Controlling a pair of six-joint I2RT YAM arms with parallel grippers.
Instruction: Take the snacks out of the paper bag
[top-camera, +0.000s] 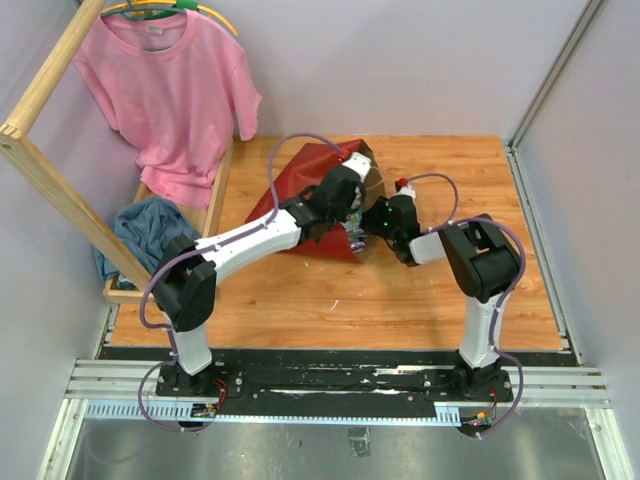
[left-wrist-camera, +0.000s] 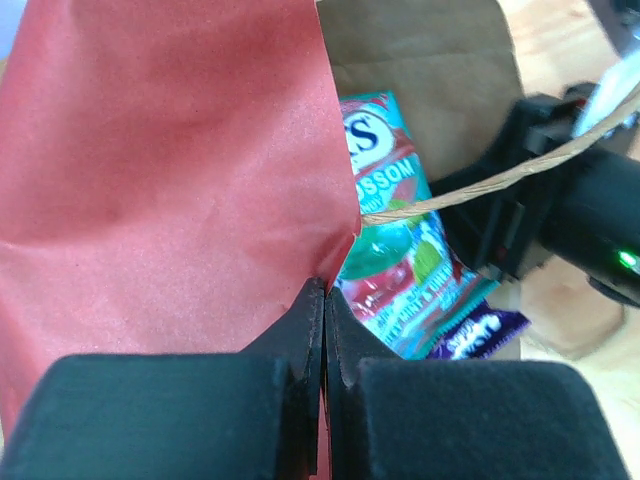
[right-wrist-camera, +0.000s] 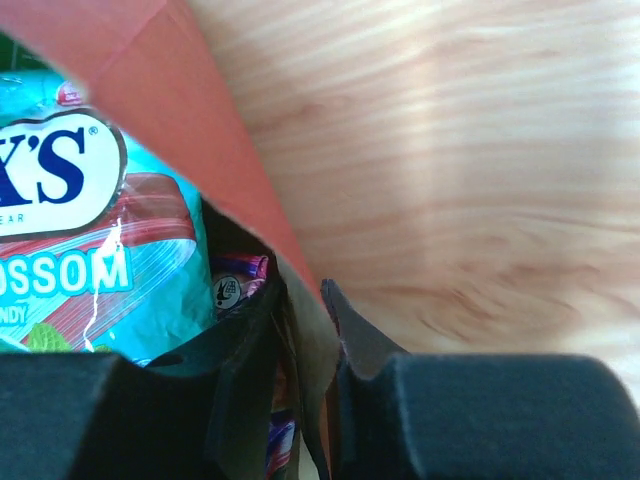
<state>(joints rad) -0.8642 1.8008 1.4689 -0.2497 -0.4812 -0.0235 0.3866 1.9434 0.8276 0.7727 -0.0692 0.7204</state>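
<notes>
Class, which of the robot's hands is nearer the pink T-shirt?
Left. The left hand, pinching the red wall of the paper bag, lies right of the pink T-shirt; the right hand straddles the bag's rim farther right.

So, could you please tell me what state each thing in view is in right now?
paper bag: lying on its side, mouth open.
teal Fox's packet: inside the bag's mouth.
purple packet: in the mouth, beside the teal one.
left gripper: shut on the bag's red wall.
right gripper: open, astride the bag's edge.
pink T-shirt: hanging up.
blue cloth: crumpled.
</notes>
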